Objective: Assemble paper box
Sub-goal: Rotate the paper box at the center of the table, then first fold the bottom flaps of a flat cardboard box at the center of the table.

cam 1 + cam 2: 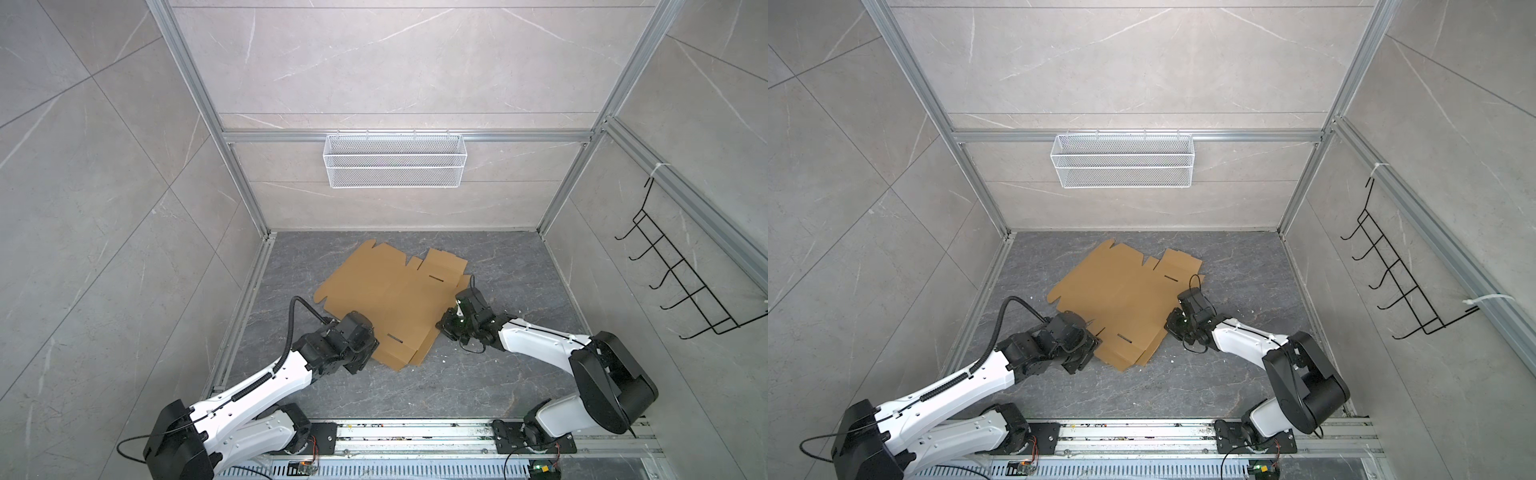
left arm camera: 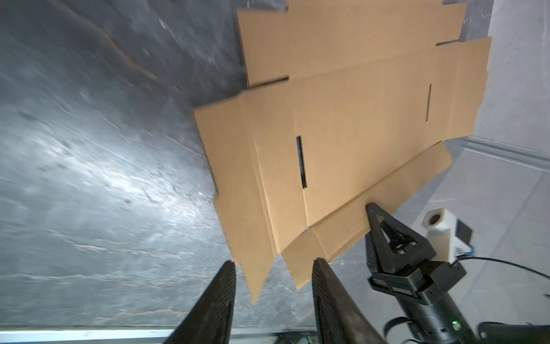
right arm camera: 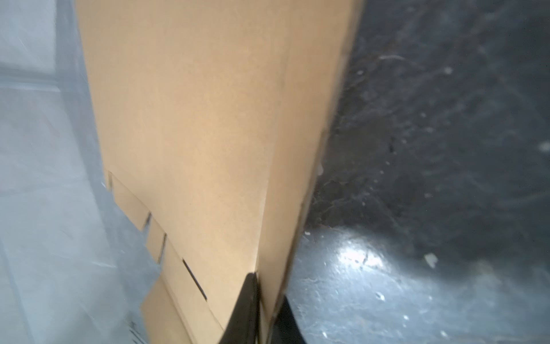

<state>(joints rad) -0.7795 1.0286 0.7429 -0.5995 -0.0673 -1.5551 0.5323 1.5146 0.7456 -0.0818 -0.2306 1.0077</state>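
The paper box [image 1: 395, 299] [image 1: 1125, 299] is a flat brown die-cut cardboard sheet with slots and flaps, lying on the dark floor in both top views. At the sheet's near left corner, my left gripper [image 2: 273, 268] [image 1: 1094, 334] is open; a cardboard corner [image 2: 256, 277] lies below its fingers without being pinched. My right gripper [image 3: 268, 289] [image 1: 442, 324] is nearly shut on a narrow side flap [image 3: 291, 178] at the sheet's right edge. The left wrist view shows the right gripper [image 2: 370, 208] at that flap. The sheet [image 3: 193, 134] fills about half of the right wrist view.
A white wire mesh basket [image 1: 395, 160] hangs on the back wall's rail. A black wire hook rack [image 1: 685, 282] is fixed to the right wall. Aluminium frame rails [image 1: 245, 316] border the floor [image 1: 457, 382], and the arm bases sit on the front rail [image 1: 415, 436].
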